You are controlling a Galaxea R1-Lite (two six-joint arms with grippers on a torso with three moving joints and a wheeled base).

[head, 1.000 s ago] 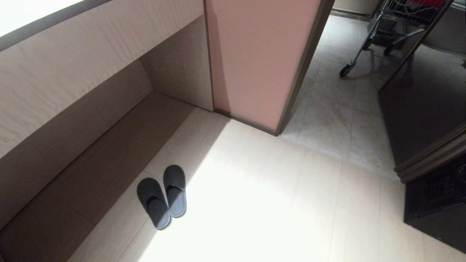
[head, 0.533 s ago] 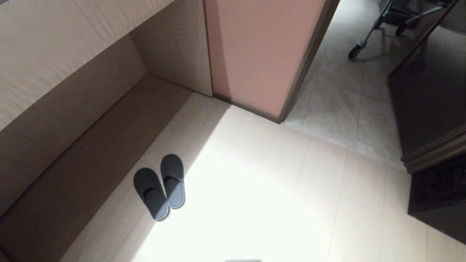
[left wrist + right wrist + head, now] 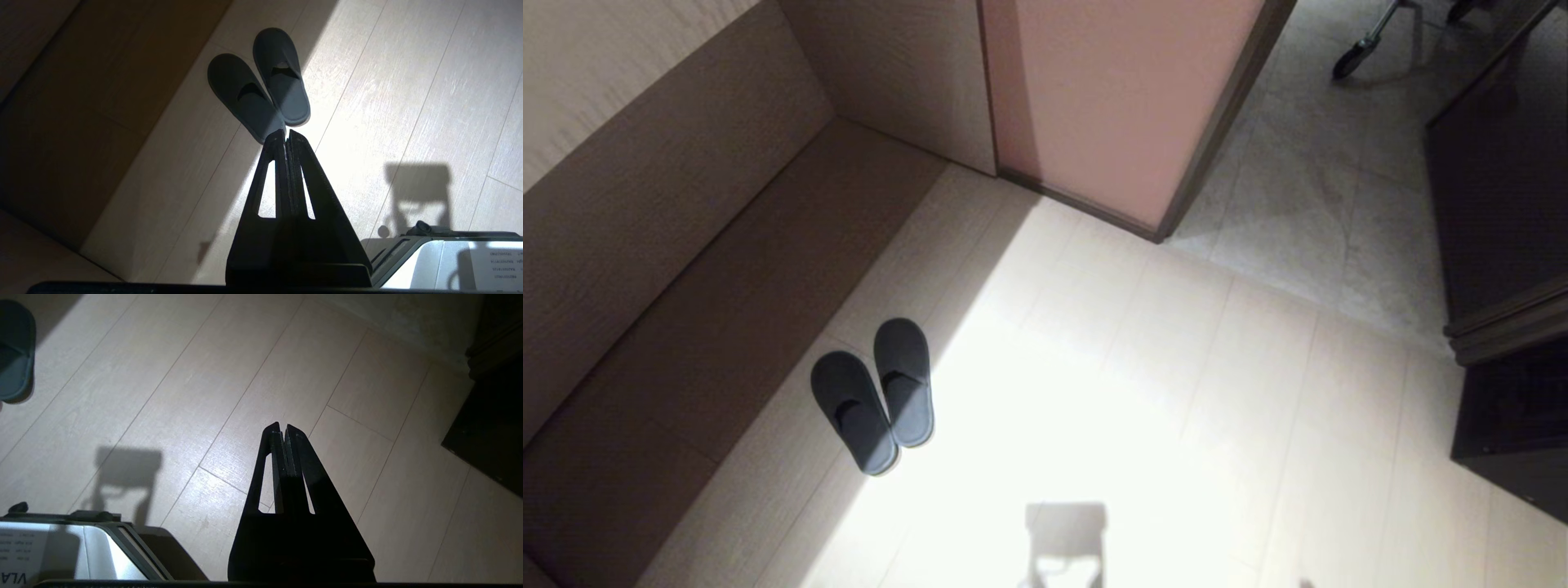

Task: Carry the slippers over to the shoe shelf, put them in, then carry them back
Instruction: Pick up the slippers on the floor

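Nothing of the task is done yet. The slippers [image 3: 872, 394] lie side by side on the floor [image 3: 1176, 408] just beside the shoe shelf [image 3: 727, 269]. The left gripper [image 3: 287, 136] and the right gripper [image 3: 282, 430] are both closed and empty, above the floor.

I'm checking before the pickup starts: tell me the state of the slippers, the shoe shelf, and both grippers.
slippers: side by side on the floor, unheld
shoe shelf: open, nothing in the part seen
left gripper: shut, empty, above the floor
right gripper: shut, empty, above bare floor
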